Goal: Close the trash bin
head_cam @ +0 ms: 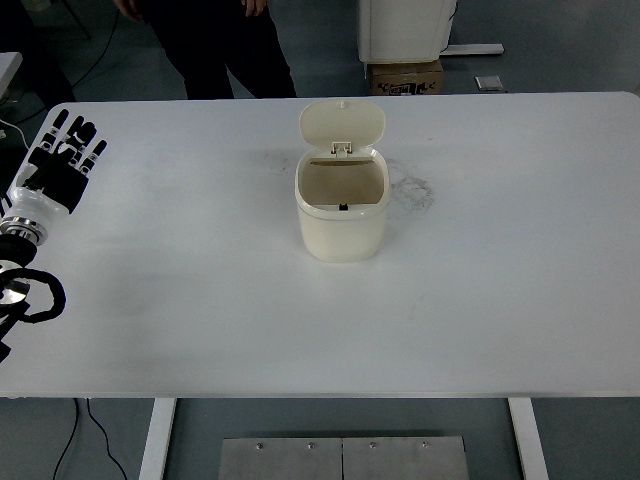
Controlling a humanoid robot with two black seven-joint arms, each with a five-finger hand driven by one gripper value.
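Note:
A cream trash bin [341, 220] stands near the middle of the white table [500, 300]. Its hinged lid [342, 124] is raised upright at the back, so the empty inside shows. My left hand [62, 160] lies flat over the table's far left edge, fingers spread and holding nothing, well to the left of the bin. The right arm does not show.
A person in dark trousers [225, 45] stands behind the table's far edge. A cardboard box [405, 76] and a white cabinet [405, 28] sit on the floor beyond. Faint scuff marks [415, 188] lie right of the bin.

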